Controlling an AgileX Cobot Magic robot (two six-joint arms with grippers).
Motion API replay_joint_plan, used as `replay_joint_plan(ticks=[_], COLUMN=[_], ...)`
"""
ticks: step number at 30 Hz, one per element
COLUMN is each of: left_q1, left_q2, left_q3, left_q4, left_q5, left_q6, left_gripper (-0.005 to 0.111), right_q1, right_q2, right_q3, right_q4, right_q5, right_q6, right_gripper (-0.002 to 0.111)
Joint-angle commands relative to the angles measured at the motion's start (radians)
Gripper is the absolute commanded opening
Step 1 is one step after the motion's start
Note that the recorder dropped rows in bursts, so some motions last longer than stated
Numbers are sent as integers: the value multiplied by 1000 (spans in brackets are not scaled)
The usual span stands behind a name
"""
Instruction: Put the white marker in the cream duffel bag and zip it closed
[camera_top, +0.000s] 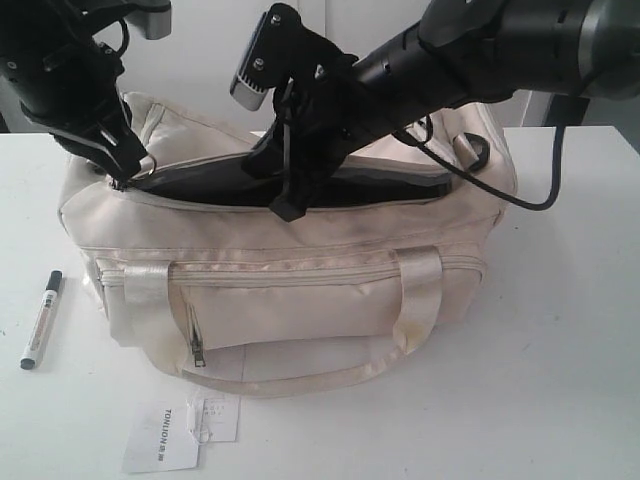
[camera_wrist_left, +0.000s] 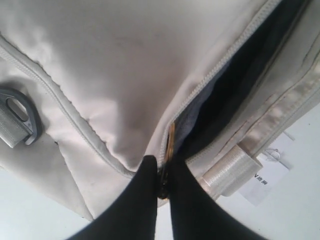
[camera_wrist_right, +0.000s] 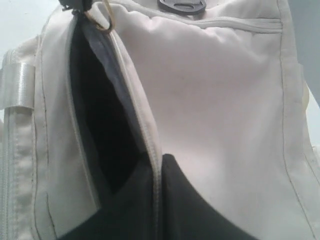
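The white marker (camera_top: 41, 320) lies flat on the table (camera_top: 560, 350), outside the bag and just beside its left end, with the black cap pointing away from the camera. The cream duffel bag (camera_top: 300, 290) stands in the middle of the table with its front pockets toward the camera. Its main opening (camera_top: 200, 186) is unzipped along most of the top, so the dark lining shows. The left gripper (camera_top: 125, 170) is at the left end of this opening. Its fingers (camera_wrist_left: 145, 200) are narrow and pinch the gold zipper pull (camera_wrist_left: 171, 142). The right gripper (camera_top: 288, 205) is over the middle of the opening with its fingers (camera_wrist_right: 190, 200) pressed together. The zipper edge runs in between them, but I cannot tell if cloth is really held. A black D-ring (camera_wrist_left: 20, 117) sits on the bag's end panel. A white hangtag (camera_top: 165, 437) lies on the table in front of the bag.
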Motion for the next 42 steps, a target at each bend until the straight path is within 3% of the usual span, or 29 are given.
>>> replay_joint_plan(ticks=[1,12,26,34,39,41,42], left_q1=[15,62,62,62,62,62,62], left_q2=[-17,-17,6,6,6,6,6], left_q3=[7,7,7,7,7,7,7], left_q4=[103,105,112,174,100,97,97], left_q5=[54,38,-6,37,30,24,22], left_q6=[-8,-8,-8,-5,-5,-5,-5], left_gripper=[0,0,0,0,0,0,0], right_q1=[-23,-23,-23,-23,-21,-21,-21], right_q2=[-21,-21,-21,-21,-21,-21,-21], right_q3=[-3,-3,-3,-3,-3,-3,-3], right_q4=[-78,-92,-113,-159,-154,-152,-152], right_q5=[-7,-2,0,7,84,84,84], right_q6=[2,5,5,11,23,25,25], right_gripper=[0,0,0,0,0,6,17])
